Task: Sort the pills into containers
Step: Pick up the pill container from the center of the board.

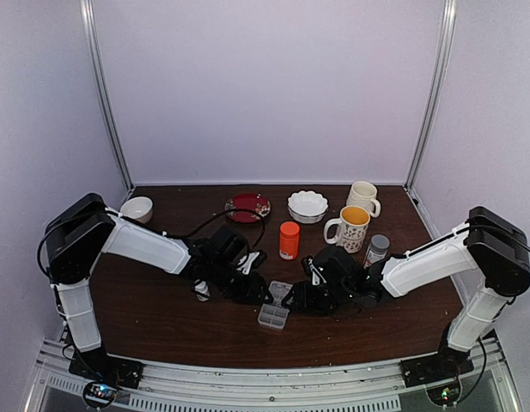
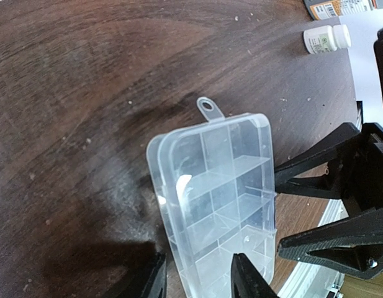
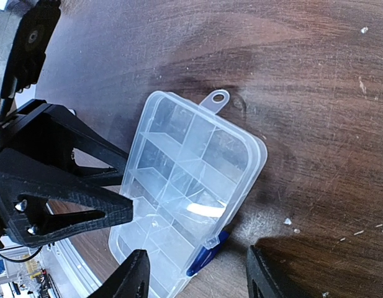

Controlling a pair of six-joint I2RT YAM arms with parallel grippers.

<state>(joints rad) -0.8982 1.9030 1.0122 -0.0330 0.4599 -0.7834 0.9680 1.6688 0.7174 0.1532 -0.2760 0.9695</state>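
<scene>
The clear organizer (image 1: 273,315) with its small containers lies flat on the dark table between my two grippers. Its lid lies over the cells, and a blue latch (image 3: 207,256) shows on one long side. My left gripper (image 2: 200,282) is open, its jaws astride one long edge of the organizer (image 2: 219,186), one fingertip (image 2: 248,279) over the cells. My right gripper (image 3: 200,276) is half open around the latch corner of the organizer (image 3: 185,186). One tiny white speck (image 2: 246,238) sits in a cell; I cannot tell whether it is one of the pills.
A small white bottle (image 2: 326,38) stands on the table beyond the organizer. Behind stand an orange bottle (image 1: 289,240), two mugs (image 1: 350,227), a grey-capped bottle (image 1: 376,249), a white bowl (image 1: 307,206), a red plate (image 1: 247,207) and a small white bowl (image 1: 137,209).
</scene>
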